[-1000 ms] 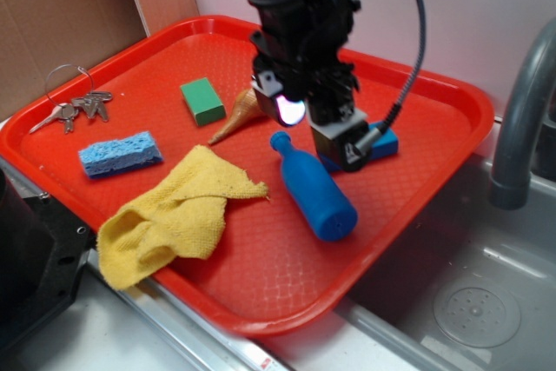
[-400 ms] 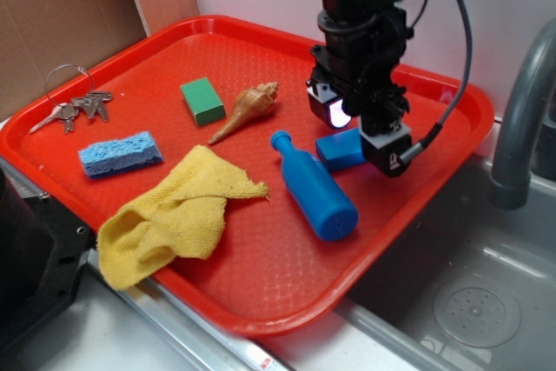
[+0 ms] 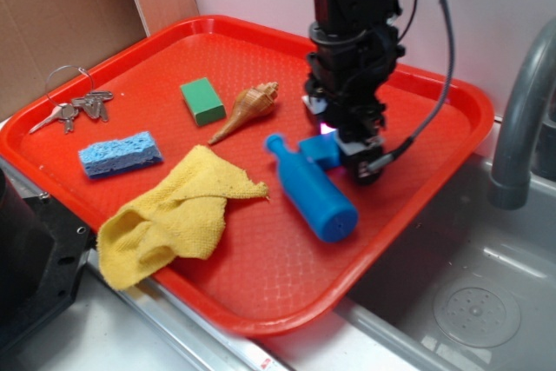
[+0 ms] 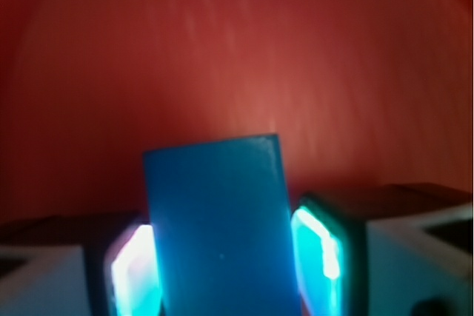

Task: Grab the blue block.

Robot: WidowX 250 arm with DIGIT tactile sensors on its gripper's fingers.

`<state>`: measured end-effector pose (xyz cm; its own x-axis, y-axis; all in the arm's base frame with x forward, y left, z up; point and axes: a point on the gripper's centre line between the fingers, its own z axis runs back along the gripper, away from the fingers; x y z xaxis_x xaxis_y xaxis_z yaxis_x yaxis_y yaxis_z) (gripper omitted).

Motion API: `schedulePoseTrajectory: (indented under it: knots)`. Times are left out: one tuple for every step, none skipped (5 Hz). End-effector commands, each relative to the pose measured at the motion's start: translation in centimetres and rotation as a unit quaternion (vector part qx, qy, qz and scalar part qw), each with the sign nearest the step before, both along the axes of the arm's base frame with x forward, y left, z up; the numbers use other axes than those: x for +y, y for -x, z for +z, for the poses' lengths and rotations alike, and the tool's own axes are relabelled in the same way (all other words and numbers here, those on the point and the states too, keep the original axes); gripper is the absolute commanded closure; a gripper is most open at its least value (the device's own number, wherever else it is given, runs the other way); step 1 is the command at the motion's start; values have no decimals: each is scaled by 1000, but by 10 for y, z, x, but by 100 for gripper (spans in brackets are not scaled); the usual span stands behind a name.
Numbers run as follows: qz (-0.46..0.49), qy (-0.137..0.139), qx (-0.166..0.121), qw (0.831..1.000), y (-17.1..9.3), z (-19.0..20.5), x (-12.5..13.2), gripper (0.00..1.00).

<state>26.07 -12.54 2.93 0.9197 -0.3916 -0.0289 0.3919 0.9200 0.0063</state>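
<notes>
The blue block (image 3: 318,150) lies on the red tray (image 3: 261,267), right beside the neck of the blue bottle. My gripper (image 3: 340,143) is down over the block's right end. In the wrist view the block (image 4: 218,220) fills the space between the two glowing pads (image 4: 135,268) of my gripper (image 4: 222,260). Both pads press against its long sides. The block's far end sticks out ahead of the jaws over the tray floor (image 4: 237,49). Its right end is hidden behind the gripper in the exterior view.
On the tray lie the blue bottle toy (image 3: 311,188), a yellow cloth (image 3: 178,215), a light-blue sponge (image 3: 120,154), a green block (image 3: 202,100), a seashell (image 3: 248,109) and keys (image 3: 74,109). A grey faucet (image 3: 521,119) and a sink (image 3: 469,301) are at the right.
My gripper has come down over the blue block. The block has shifted left and nudged the bottle's neck. The jaws now hold the block's sides.
</notes>
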Motion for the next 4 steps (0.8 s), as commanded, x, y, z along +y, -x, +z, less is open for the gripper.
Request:
schedulePoseTrajectory:
  knots:
    - [60, 32, -63, 996, 25, 123, 31, 100]
    - [113, 19, -95, 989, 49, 159, 56, 100]
    - [171, 21, -91, 981, 70, 172, 83, 100]
    - [210, 21, -89, 973, 76, 175, 103, 100]
